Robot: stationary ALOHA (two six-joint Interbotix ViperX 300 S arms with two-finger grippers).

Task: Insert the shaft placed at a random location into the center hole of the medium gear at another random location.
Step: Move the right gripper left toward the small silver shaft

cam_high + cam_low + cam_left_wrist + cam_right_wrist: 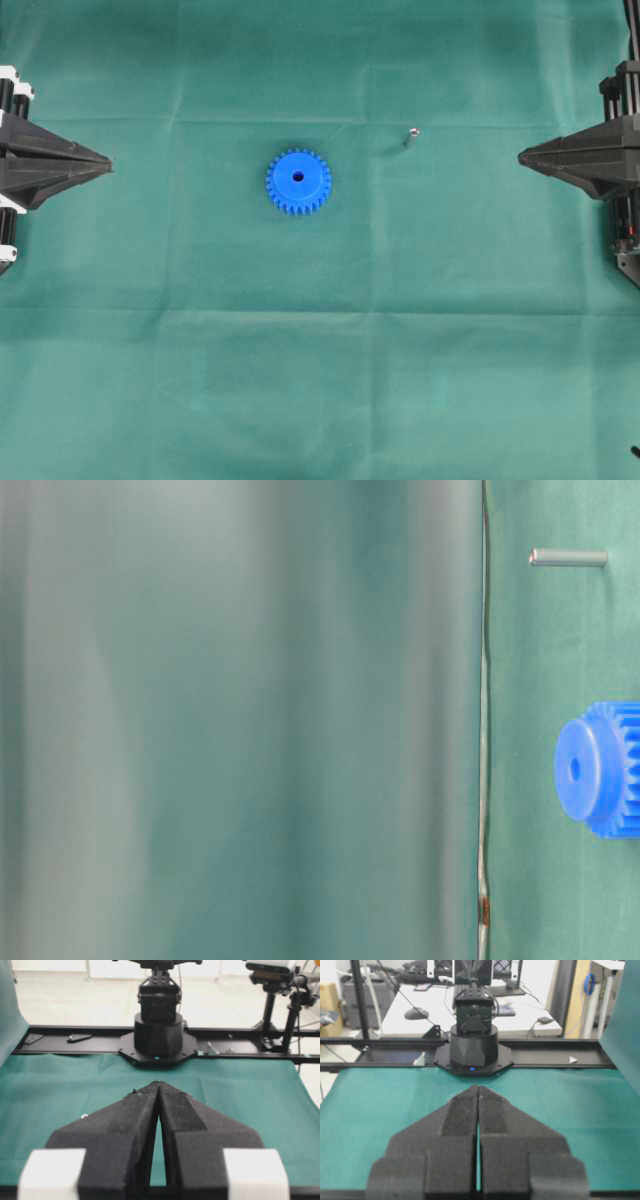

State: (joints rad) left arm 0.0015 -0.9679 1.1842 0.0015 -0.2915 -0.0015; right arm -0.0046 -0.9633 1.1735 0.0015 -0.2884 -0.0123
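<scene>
The blue medium gear (298, 181) lies flat on the green cloth a little left of centre, its dark center hole (298, 177) facing up; the table-level view also catches the gear (598, 768). The small silvery shaft (413, 132) stands on the cloth up and to the right of the gear, seen as a short grey pin, the shaft (568, 557), in the table-level view. My left gripper (106, 159) rests at the left edge, shut and empty, tips together (158, 1084). My right gripper (522, 156) rests at the right edge, shut and empty (478, 1087).
The green cloth (320, 380) covers the whole table. Each wrist view shows the opposite arm's black base (158, 1035) (473, 1045) on a black rail at the table's far side. A blurred green surface fills most of the table-level view.
</scene>
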